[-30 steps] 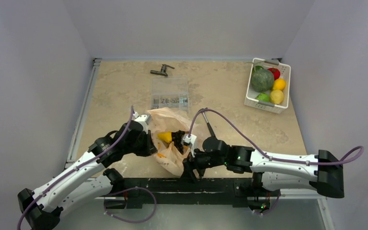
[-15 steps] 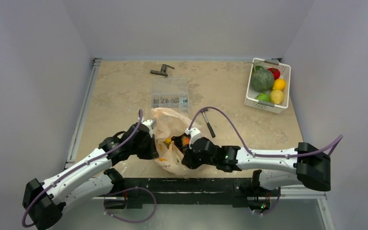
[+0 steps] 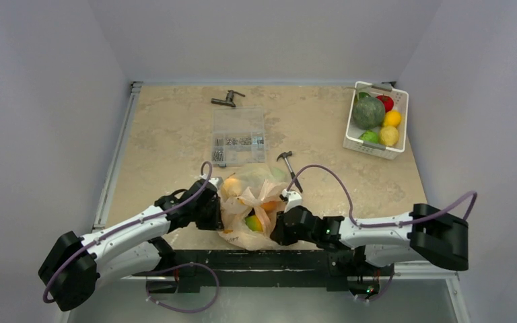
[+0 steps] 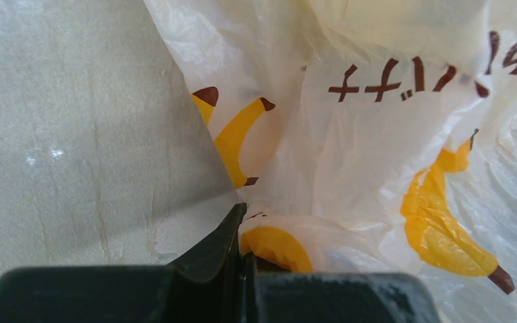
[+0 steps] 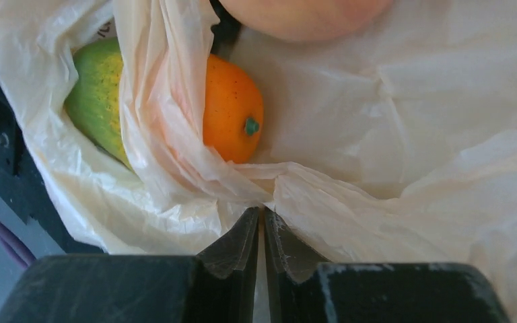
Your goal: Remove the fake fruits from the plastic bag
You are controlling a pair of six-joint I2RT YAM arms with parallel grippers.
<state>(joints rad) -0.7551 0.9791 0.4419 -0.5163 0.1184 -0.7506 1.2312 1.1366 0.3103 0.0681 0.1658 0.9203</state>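
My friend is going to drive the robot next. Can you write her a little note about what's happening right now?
Left gripper: shut, pinching the plastic bag on its left side.
Right gripper: shut, pinching the bag's film on its right side.
Fruits: the orange fruit and the green fruit lie side by side in the bag's folds. The peach sits at the bag's far edge, and I cannot tell if it is inside.
Done: bag gripped on both sides, fruit showing.
Left: no fruit is clearly out yet, so lift each one out.
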